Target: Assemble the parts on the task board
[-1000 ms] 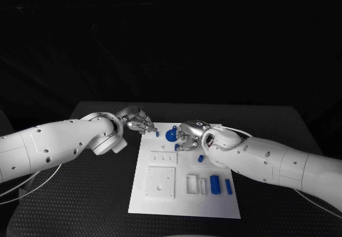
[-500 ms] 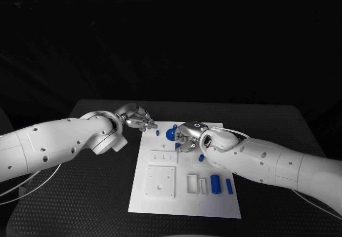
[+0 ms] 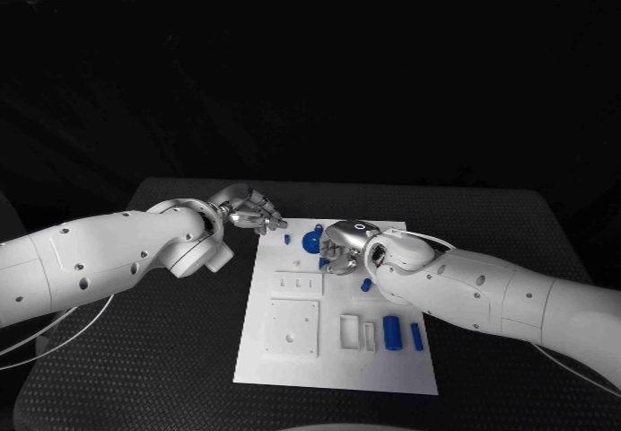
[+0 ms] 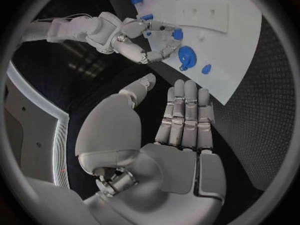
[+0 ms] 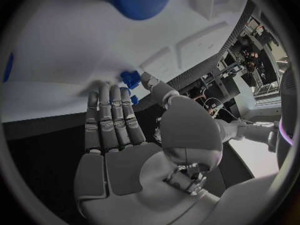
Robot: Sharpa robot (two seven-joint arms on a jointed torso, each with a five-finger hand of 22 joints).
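Since the earlier frame, the left robot hand, spread and empty, has hovered still at 11 o'clock off the task board. The right robot hand is poised around a small blue part near the board's 12 o'clock end, probably for seating; gripping comes next.

A black, finely textured surface carried one thing directly: a white board, lying flat near its middle and reaching from the near edge toward the far side.
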